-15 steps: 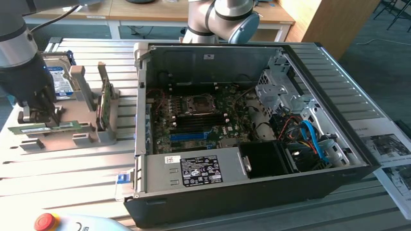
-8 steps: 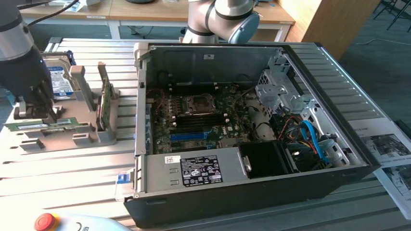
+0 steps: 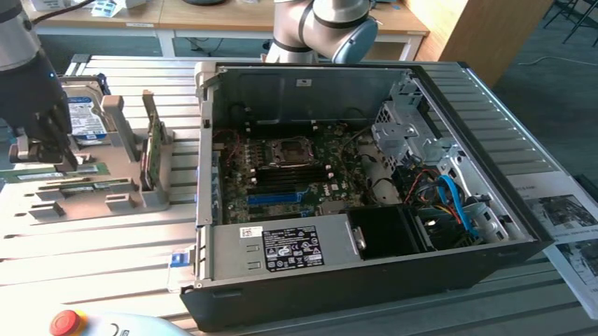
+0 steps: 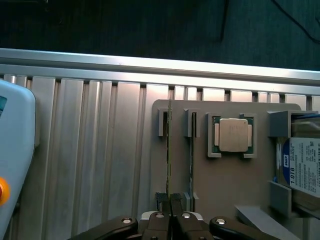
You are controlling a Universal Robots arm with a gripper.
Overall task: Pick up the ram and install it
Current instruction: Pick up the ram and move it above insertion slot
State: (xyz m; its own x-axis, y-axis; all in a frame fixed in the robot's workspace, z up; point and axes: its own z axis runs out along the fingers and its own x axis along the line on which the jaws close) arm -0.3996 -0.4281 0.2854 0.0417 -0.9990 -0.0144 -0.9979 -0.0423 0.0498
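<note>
- The fingers (image 4: pixel 162 201) are pinching nearly shut on the ram (image 4: pixel 169 145), which is lifted edge-on above a grey holder (image 4: pixel 225 190) slot.
- The gripper (image 4: pixel 170 200) is standing at that holder, at nine o'clock of the open computer case (image 3: pixel 374 280) in the exterior view.
- A second stick (image 4: pixel 191 150) is sitting just beside.

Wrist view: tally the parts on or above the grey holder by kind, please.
RAM sticks: 2, one between the fingers of the gripper
Processor chip: 1
Hard drive: 1
Total: 4
</note>
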